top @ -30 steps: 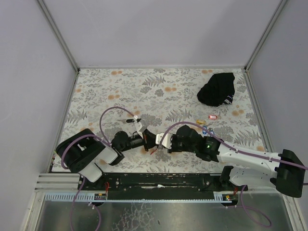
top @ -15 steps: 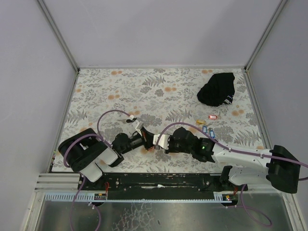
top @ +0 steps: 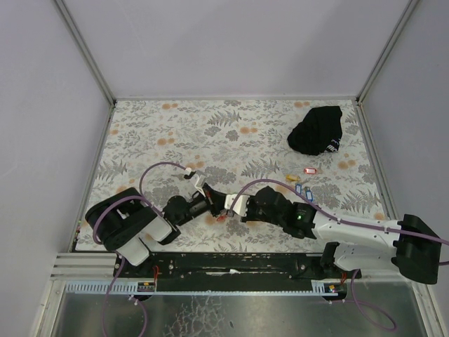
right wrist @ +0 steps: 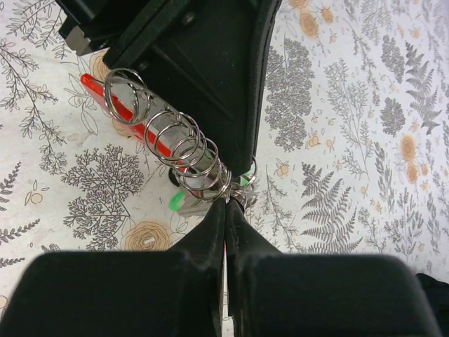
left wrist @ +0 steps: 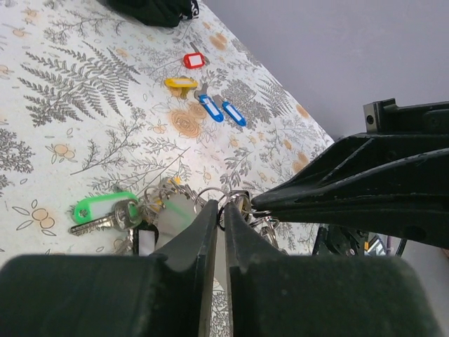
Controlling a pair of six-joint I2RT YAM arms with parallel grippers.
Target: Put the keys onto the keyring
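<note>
Right claw [right wrist: 224, 203] nudged left, meeting left claw [left wrist: 221, 208]; both clenched on keyring [right wrist: 203, 172]; floral table surface [top: 231, 133], grey walls [top: 231, 42].

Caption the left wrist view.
Left gripper and right gripper pinch the keyring; four loose tagged keys lie beyond.

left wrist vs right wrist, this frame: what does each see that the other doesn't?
Left wrist only: small metal keys with oblong plastic tags lying loose, namely the red-tagged key, the yellow-tagged key and two blue-tagged keys; the large black cloth bundle; the right gripper seen side-on.
Right wrist only: the metal keyring as a row of split rings along its red strap end.
Both: the floral tablecloth, the green-tagged key, and the left gripper and right gripper closed at the ring cluster.
</note>
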